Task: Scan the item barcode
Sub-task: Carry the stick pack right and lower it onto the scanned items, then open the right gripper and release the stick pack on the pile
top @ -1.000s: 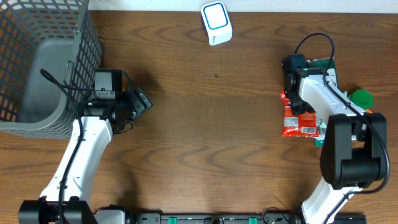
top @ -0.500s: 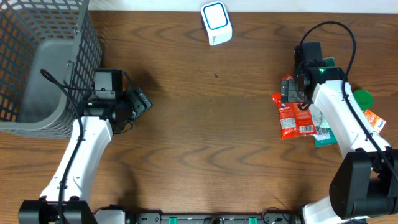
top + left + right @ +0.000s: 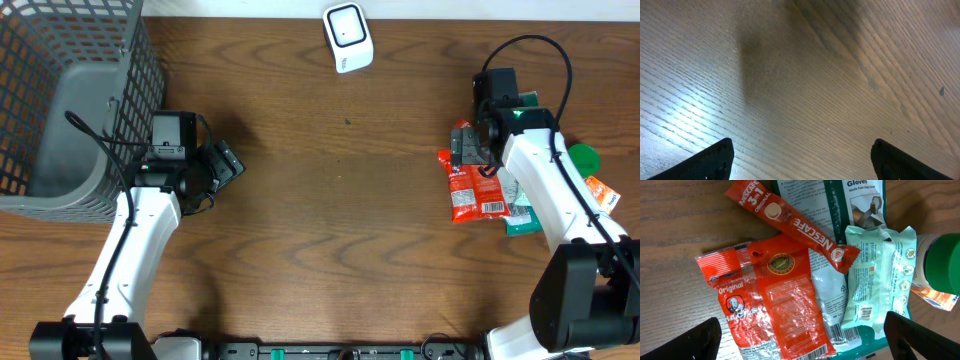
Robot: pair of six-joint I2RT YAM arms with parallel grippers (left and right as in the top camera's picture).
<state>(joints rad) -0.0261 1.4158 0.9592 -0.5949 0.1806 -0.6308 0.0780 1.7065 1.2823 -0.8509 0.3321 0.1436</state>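
A pile of packets lies at the table's right. It holds a red snack bag, a red Nescafe stick, a pale green wipes packet and a gloves pack. Barcodes show on the lower ends of the bag and packets. My right gripper hovers open over the red bag, one finger on each side, holding nothing. The white scanner stands at the far edge, centre. My left gripper hangs open over bare wood at the left.
A grey wire basket fills the far left corner, right behind the left arm. A green-capped bottle and an orange packet sit on the right side of the pile.
The right arm swung, lifted off the pile and now faces the red bag with jaws wider. The scanner's blue light has gone out. The left arm has not moved.
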